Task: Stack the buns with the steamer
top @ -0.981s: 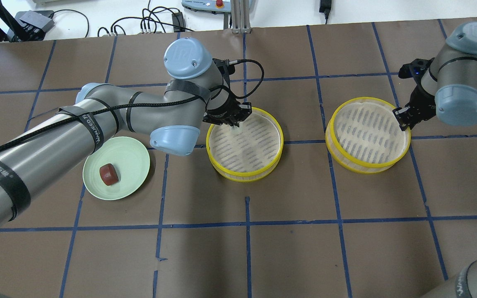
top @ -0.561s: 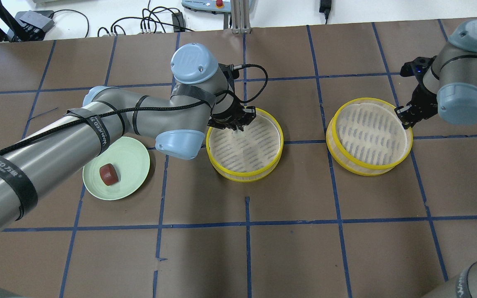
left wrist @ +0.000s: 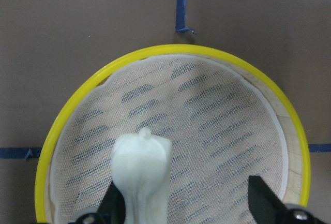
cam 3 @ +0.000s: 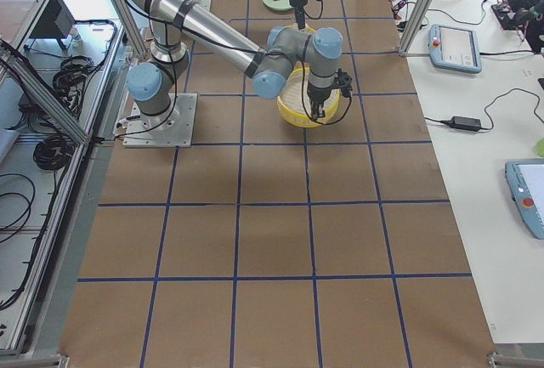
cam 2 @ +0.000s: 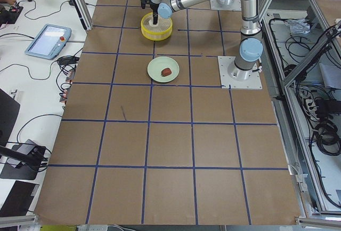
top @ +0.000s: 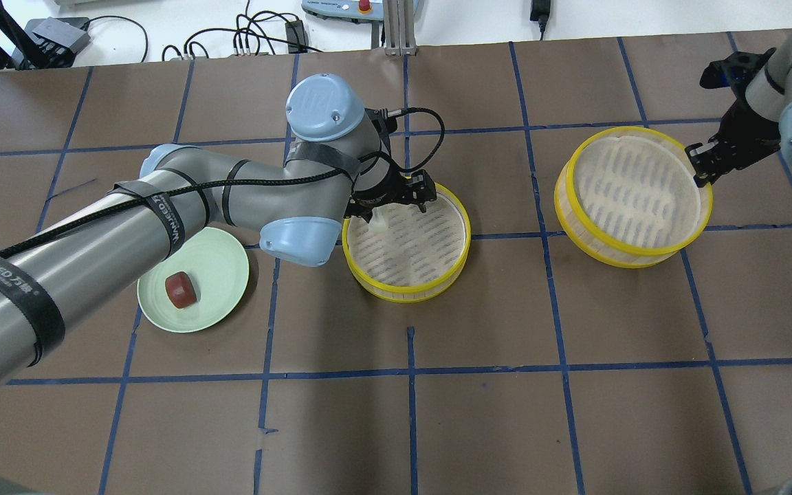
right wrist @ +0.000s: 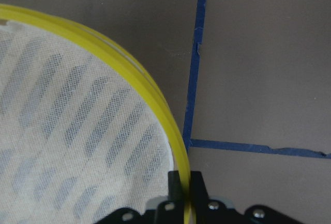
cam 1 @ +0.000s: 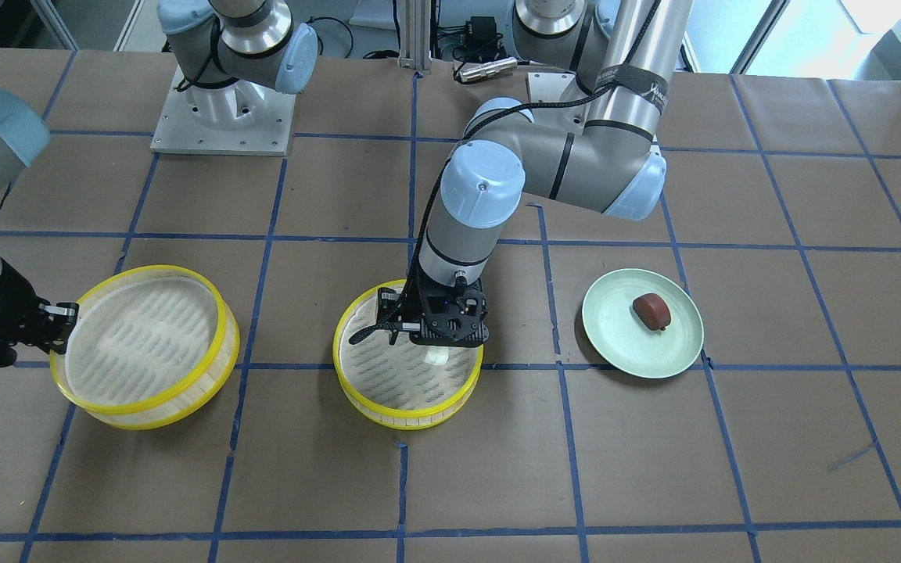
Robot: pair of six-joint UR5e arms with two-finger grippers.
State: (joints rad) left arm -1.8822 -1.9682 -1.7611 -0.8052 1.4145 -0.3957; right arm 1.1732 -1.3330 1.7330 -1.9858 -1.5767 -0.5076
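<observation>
The left gripper [left wrist: 187, 203] hangs above the middle basket [left wrist: 178, 48] with its fingers [left wrist: 261, 195] spread wide. The white bun [left wrist: 141, 175] stands on the woven liner under the gripper, apparently just set down. The red bun [top: 181, 289] lies on the green plate [top: 221, 261], likely next to be carried. The right gripper [right wrist: 185, 180] pinches the yellow rim of the second basket [top: 630, 189], which sits tilted, probably so it can go on top as the upper tier.
</observation>
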